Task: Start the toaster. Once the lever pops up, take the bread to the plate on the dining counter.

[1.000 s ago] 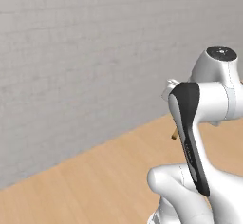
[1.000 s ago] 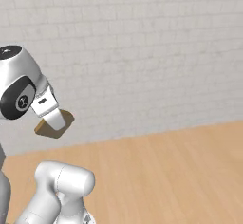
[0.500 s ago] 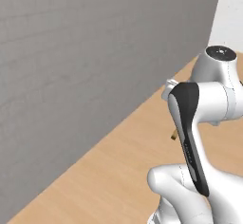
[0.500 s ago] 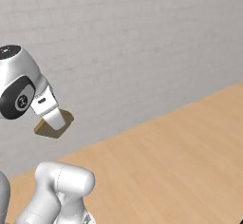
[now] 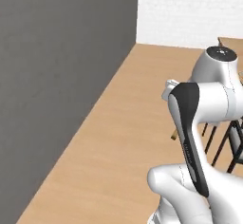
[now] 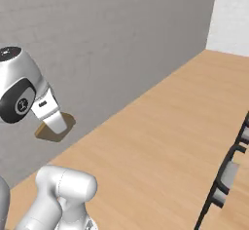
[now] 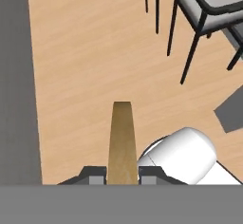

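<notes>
My gripper [image 7: 122, 175] is shut on the bread [image 7: 121, 135], a thin tan-brown slice seen edge-on between the two dark fingertips. In the right base view the bread [image 6: 54, 131] hangs under the white hand [image 6: 48, 113], high above the wood floor. In the left base view a sliver of the bread [image 5: 174, 134] peeks out behind the forearm. A light-wood top edge [image 5: 230, 42] at the far right may be the dining counter. The toaster and the plate are out of view.
A dark grey wall [image 5: 57, 76] runs along the left and meets a white brick wall [image 5: 190, 9] at the far corner. Black-legged chairs with grey seats [image 7: 209, 9] stand to the right, also seen as chairs [image 6: 228, 175]. Wood floor [image 6: 160, 141] lies open between.
The whole picture has swung as the base turned: the grey wall slid aside, and the white wall, the corner and the chairs came into view. The bread stays held in the gripper.
</notes>
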